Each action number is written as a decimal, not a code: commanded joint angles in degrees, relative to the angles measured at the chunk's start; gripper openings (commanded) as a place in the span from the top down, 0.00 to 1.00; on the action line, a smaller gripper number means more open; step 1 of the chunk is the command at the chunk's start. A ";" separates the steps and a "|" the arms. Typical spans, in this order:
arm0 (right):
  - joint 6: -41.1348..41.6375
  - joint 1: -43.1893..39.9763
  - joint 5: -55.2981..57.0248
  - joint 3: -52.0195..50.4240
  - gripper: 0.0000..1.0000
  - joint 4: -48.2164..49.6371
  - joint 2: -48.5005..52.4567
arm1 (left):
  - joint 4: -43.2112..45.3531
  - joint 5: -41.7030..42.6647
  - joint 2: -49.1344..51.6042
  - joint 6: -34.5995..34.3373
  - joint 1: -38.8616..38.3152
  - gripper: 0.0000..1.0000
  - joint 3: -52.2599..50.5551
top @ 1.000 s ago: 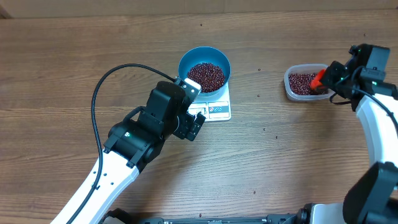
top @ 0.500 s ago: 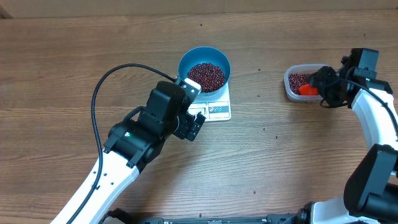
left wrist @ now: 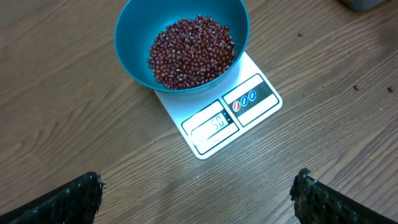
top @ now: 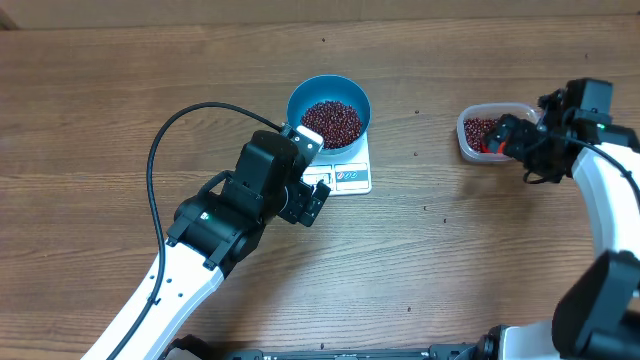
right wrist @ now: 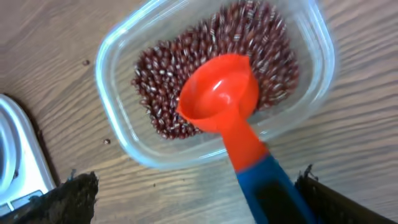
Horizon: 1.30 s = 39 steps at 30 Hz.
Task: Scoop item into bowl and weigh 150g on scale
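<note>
Both spread: left tool [left wrist: 198,186] near bowl [left wrist: 130,43] of beans [left wrist: 189,53], right tool [right wrist: 196,179] over scoop [right wrist: 217,99].

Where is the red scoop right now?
In the right wrist view, the red scoop rests in the clear tub on the beans, at the table's right side.

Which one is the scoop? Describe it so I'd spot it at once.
On the wooden table, look to its right end, away from the blue bowl. A clear plastic tub of dark red beans sits there, with the scoop resting in it. It alone is bright orange-red, with a blue handle.
</note>
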 commanded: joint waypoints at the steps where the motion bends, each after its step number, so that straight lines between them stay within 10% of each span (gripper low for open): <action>1: -6.40 -0.02 5.03 4.33 0.00 -2.38 -5.05 | 0.22 0.68 -0.50 -0.74 0.24 0.00 -0.15; 39: -11.72 0.09 8.24 5.57 0.00 -7.34 -15.34 | 0.22 0.68 -0.50 -0.74 0.24 0.01 -0.15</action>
